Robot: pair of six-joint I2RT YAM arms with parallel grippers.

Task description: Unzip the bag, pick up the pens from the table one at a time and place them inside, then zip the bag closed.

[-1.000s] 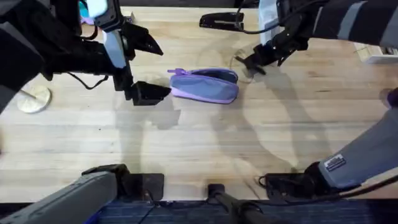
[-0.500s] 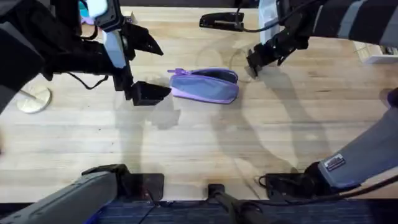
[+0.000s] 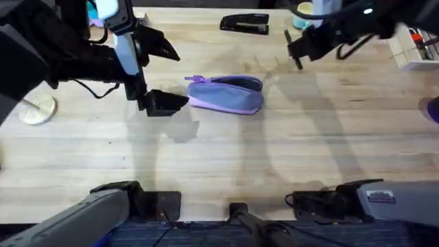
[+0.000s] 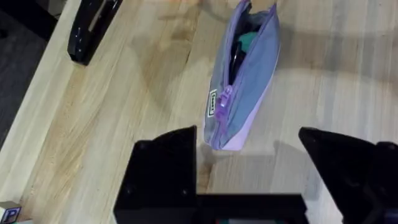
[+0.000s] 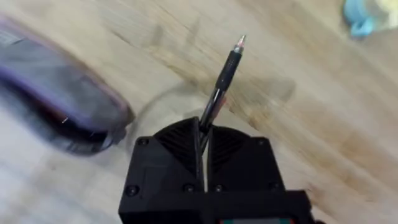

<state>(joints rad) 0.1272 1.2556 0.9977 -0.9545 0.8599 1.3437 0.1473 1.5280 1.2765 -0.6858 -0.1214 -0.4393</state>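
Overhead view: the bag [image 3: 226, 93] is seen lying on the pale wooden tabletop [image 3: 226, 158], a little above centre, its long axis running from 9 to 3 o'clock and its pinkish-purple zipper along the upper edge. In the left wrist view the bag [image 4: 244, 78] is shown with the zipper drawn back and the mouth parted, dark contents and a green item being visible inside.

The left end effector [image 3: 164, 74] is positioned at 9 o'clock of the bag, just beside its end, with its two black fingers spread wide apart and nothing held between them; whether the lower finger touches the fabric cannot be told.

The right end effector [image 3: 296, 52] is held at about 2 o'clock of the bag, well apart from it. In the right wrist view its fingers are pressed together on the pen [image 5: 221, 87], a slim black stick whose metallic tip projects forward beyond the fingertips. The pen is clear of the wood.

A black stapler [image 3: 245, 24] is seen at 12 o'clock of the bag, near the far edge of the tabletop.
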